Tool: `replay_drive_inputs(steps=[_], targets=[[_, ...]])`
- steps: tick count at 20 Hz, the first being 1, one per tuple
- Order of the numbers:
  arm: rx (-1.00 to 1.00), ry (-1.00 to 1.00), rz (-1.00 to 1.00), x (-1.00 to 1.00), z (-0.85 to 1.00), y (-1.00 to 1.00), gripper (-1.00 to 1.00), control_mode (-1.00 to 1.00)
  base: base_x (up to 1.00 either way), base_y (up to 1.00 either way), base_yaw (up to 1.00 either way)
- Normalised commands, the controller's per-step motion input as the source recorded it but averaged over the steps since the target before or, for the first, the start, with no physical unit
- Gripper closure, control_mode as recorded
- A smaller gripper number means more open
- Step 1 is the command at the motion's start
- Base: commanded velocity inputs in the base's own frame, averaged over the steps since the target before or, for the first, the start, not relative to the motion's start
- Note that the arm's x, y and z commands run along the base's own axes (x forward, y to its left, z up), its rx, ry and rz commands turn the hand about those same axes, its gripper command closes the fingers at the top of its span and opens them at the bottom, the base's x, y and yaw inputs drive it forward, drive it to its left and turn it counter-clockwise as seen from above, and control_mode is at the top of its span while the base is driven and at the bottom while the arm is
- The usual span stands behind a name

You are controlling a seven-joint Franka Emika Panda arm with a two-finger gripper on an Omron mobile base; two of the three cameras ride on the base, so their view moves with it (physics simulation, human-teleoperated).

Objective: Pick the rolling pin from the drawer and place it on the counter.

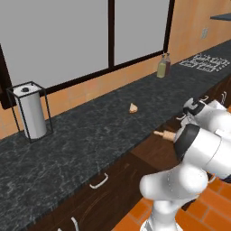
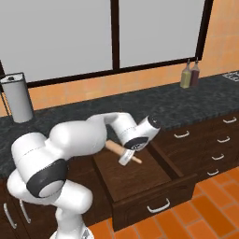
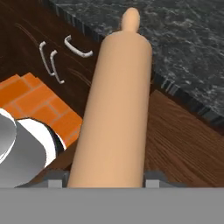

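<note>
My gripper [image 2: 125, 158] is shut on the rolling pin [image 2: 114, 148], a light-tan wooden cylinder held lifted above the open drawer [image 2: 135, 182]. In the hand view the rolling pin [image 3: 116, 113] runs straight away from the gripper [image 3: 107, 177], and its knobbed end reaches over the edge of the black counter [image 3: 188, 48]. The dark fingertips [image 3: 155, 177] press its sides. In the left base view one knob of the rolling pin [image 1: 164, 134] pokes out from behind my arm, just in front of the counter [image 1: 90, 135]. The drawer front carries a curved silver handle [image 2: 158, 206].
A small tan wedge [image 1: 133, 108] lies on the counter. A paper towel roll in a wire holder [image 1: 30, 110] stands at the left, and two bottles [image 2: 190, 74] at the right. Closed drawers [image 2: 219, 140] sit right of the open one. The floor is orange tile [image 3: 39, 100].
</note>
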Motion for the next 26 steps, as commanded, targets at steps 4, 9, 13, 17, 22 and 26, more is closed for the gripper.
replay_drive_inputs(steps=[4, 9, 13, 17, 22, 26], targets=[[-0.01, -0.12, 0.00, 0.00, 1.00, 1.00, 1.00, -1.00, 0.00, 0.00, 0.00], [-0.06, 0.15, 0.00, 0.38, 0.58, 1.00, 1.00, -1.00, 0.00, 0.00, 0.00], [-0.11, 0.34, 0.00, 0.60, 0.06, 1.00, 1.00, -1.00, 0.00, 0.00, 0.00], [-0.22, 0.49, 0.00, 0.96, -0.04, 0.95, 1.00, -1.00, 0.00, 0.00, 0.00], [-0.16, 0.31, -0.07, 0.96, -0.02, 0.72, 1.00, -1.00, 0.00, 0.00, 0.00], [-0.02, -0.01, -0.01, 0.56, -0.56, 0.24, 1.00, -1.00, 0.00, 0.00, 0.00]])
